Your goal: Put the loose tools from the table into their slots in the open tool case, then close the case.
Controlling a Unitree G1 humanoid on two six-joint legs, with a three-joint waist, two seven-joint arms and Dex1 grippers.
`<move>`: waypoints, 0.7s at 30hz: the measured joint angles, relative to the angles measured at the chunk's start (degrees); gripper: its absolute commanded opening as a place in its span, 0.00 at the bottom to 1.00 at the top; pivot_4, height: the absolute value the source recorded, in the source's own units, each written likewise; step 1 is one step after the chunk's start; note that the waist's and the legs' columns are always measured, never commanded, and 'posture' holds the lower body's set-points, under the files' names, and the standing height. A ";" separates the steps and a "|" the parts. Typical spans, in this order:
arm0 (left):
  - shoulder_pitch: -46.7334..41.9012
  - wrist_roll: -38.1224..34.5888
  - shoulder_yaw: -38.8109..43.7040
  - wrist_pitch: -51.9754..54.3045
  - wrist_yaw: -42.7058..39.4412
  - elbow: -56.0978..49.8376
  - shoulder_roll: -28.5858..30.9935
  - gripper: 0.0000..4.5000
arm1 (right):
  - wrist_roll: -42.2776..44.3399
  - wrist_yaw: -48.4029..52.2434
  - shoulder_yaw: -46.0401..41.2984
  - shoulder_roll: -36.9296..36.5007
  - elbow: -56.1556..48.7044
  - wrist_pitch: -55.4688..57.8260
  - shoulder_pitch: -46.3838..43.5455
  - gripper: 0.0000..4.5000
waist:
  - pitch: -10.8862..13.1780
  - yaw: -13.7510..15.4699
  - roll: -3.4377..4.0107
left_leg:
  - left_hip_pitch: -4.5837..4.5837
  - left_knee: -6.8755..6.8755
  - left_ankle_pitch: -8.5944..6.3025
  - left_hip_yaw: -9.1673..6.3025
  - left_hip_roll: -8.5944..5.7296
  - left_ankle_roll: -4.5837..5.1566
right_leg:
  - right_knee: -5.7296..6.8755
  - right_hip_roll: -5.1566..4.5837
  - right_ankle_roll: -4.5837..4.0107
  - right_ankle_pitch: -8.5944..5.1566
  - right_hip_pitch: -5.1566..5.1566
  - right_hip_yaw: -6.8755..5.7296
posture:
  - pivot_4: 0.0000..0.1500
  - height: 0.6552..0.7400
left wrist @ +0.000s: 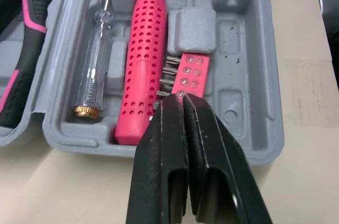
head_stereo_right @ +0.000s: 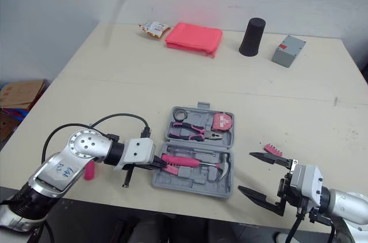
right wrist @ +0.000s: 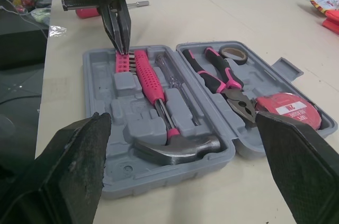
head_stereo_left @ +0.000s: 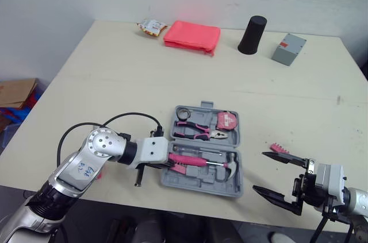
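The pink bit holder (left wrist: 192, 70), right at the left gripper's (left wrist: 183, 97) pressed-together tips, could tilt out of its tool case (left wrist: 249, 75) slot if pushed off-centre.

Matt grey plastic case (right wrist: 159, 178), shiny metal hammer head (right wrist: 177, 147), clear plastic screwdriver hdl (left wrist: 95, 70).

- left arm (head_stereo_left: 86, 168) bent at the elbow, forearm pointing right; left gripper (left wrist: 181, 99) has its fingers pressed together
- right gripper (head_stereo_left: 259, 170) held low, fingers spread wide, pointing left
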 measured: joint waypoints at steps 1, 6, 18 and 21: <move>-0.24 0.03 -0.41 0.95 0.11 -0.08 -0.18 0.02 | 0.00 0.05 0.00 0.00 0.11 -0.06 -0.24 1.00 | -0.11 0.00 0.10 | 0.02 -0.01 0.00 0.00 0.00 0.00 | 0.00 0.01 -0.01 0.00 0.02 0.00 | 1.00 1.00; -0.26 0.30 -1.54 2.43 0.99 0.70 -1.11 0.02 | -0.02 0.21 0.00 0.00 1.11 -0.72 -1.10 1.00 | -0.68 0.07 0.28 | 0.05 -0.03 -0.03 -0.01 -0.01 0.04 | -0.06 -0.02 -0.02 -0.01 0.07 0.00 | 1.00 1.00; 3.41 -1.19 -0.41 1.78 2.64 5.09 -3.73 0.02 | -0.64 0.26 -0.02 -0.01 2.06 -1.16 -1.50 1.00 | -1.34 0.07 0.51 | 1.69 -0.98 -0.32 -0.08 -0.03 -0.28 | -1.05 -0.15 -1.27 -0.57 1.97 -0.01 | 1.00 1.00; 5.01 -2.01 0.61 1.60 3.17 5.32 -4.95 0.02 | -0.69 0.15 -0.02 -0.01 2.07 -1.19 -1.76 1.00 | -1.56 0.18 0.61 | 1.69 -1.04 -0.41 -0.09 -0.03 -0.31 | -1.12 -0.15 -1.32 -0.61 1.98 -0.01 | 1.00 1.00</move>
